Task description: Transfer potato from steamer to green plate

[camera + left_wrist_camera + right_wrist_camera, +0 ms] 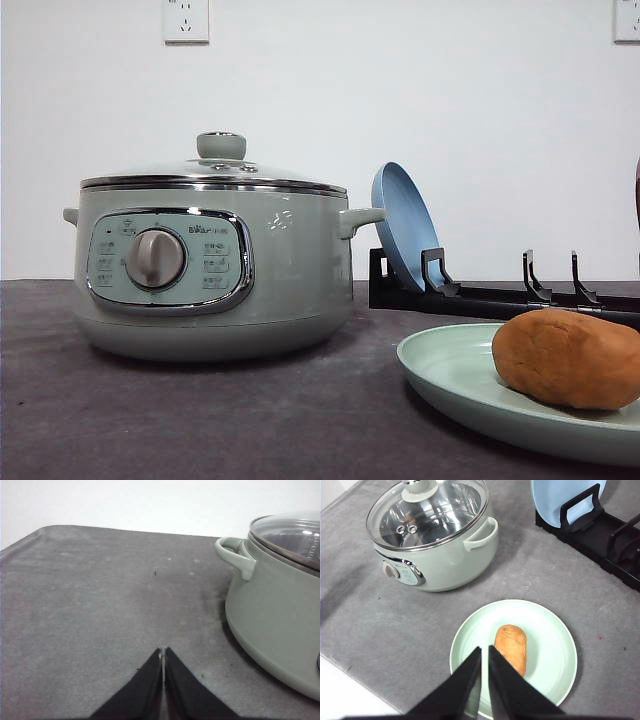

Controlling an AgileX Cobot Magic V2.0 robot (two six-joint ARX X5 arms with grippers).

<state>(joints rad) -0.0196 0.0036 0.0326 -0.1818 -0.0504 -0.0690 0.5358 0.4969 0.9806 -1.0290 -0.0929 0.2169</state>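
Note:
The orange-brown potato (567,357) (511,647) lies on the pale green plate (445,380) (552,645), right of the steamer. The sage-green steamer (210,270) (437,540) (280,605) stands on the grey table with its glass lid on. My right gripper (484,652) hovers high above the plate's near edge, its black fingers almost together with nothing between them. My left gripper (163,652) is shut and empty, low over the bare table beside the steamer's side handle (235,555).
A black dish rack (500,290) (600,535) stands behind the plate and holds an upright blue plate (403,225) (565,497). The table's edge (355,672) runs close to the steamer's dial side. Open grey mat lies left of the steamer.

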